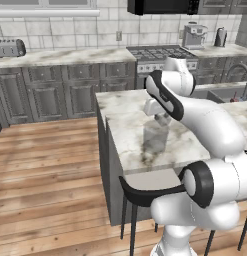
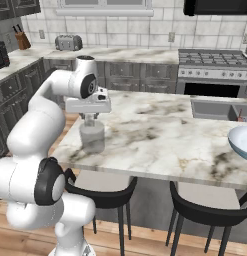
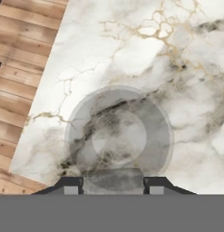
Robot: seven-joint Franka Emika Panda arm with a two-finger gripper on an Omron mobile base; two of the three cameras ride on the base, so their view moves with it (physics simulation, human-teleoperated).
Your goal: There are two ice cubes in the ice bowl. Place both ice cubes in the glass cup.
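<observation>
End effector [image 2: 90, 119]: pointing straight down over the glass cup, fingers partly apart with a pale grey translucent block [image 3: 112, 180] between the tips, seen in the hand view; it looks like one of the ice cubes, gripped
Glass cup [image 2: 92, 136]: upright on the marble table [image 2: 160, 135], near the corner by the wooden floor; directly below the end effector; from the hand view I look down into its round mouth [image 3: 119, 136], the marble showing through its base
Contents of the cup: I cannot tell whether a cube lies inside; the glass is see-through and the veined marble confuses it
Ice bowl [image 2: 242, 141]: at the far right edge of the right base view, on the same table, well apart from the cup; blue outside, white-grey inside; cut off by the picture's edge, inside too faint to read
Arm: rises from the base, bends over the table edge, wrist above the cup [image 1: 155, 136] in the left base view
Sink [image 2: 220, 109]: set into the table beyond the bowl
Stools [image 2: 205, 210]: pale seats with dark backrests tucked under the near edge of the table
Background: stove [image 2: 215, 62], toaster [image 2: 68, 42], grey cabinets along the wall
</observation>
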